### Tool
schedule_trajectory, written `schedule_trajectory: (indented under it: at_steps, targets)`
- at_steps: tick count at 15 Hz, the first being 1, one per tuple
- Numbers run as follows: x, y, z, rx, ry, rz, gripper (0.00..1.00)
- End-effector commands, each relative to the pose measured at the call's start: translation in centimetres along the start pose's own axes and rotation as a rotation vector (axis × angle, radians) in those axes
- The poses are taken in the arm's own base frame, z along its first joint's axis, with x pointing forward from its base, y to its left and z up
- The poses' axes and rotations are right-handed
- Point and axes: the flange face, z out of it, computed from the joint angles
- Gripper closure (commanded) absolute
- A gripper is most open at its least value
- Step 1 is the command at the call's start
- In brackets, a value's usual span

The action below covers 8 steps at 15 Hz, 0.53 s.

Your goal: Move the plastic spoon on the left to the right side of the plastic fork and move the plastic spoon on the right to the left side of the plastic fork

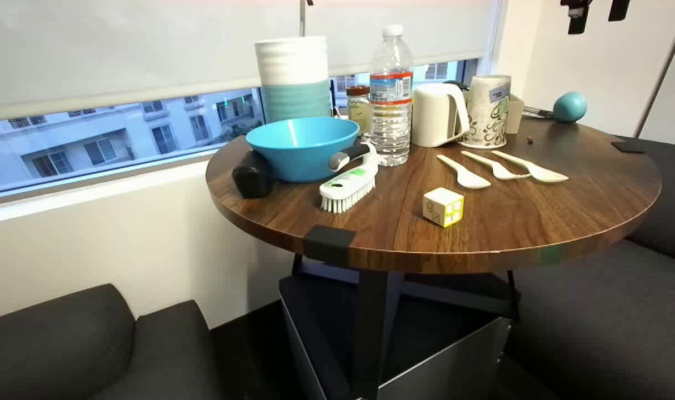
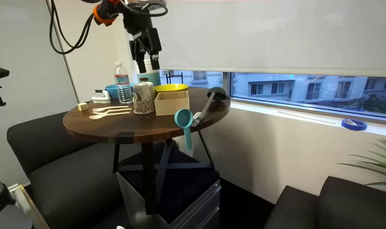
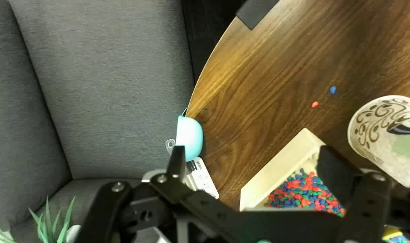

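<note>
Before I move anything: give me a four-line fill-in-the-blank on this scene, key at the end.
1. The pale plastic utensils near the small block number ____.
2. The gripper, its jaws apart, is holding ____.
3. The bowl beside the white scrub brush is coloured ____.
4. In the wrist view, a blue piece lies outside the cream box; the other loose piece near it is ____.

Missing words: three; nothing; blue; red.

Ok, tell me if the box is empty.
Not empty: in the wrist view, red, blue and green bits lie inside the box. The gripper covers part, so how full is unclear.
</note>
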Motion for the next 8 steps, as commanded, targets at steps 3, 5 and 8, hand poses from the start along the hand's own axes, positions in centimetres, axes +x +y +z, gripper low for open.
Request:
schedule_trajectory:
  at_steps: [3,5,8]
  targets:
    - [0.0,0.0,-0.1,0.0,0.0,0.0,0.0]
    - [0.0,0.0,-0.1,0.0,0.0,0.0,0.0]
    - [-0.8,-1.8,0.6,0.037,-0.014,-0.045,0.0]
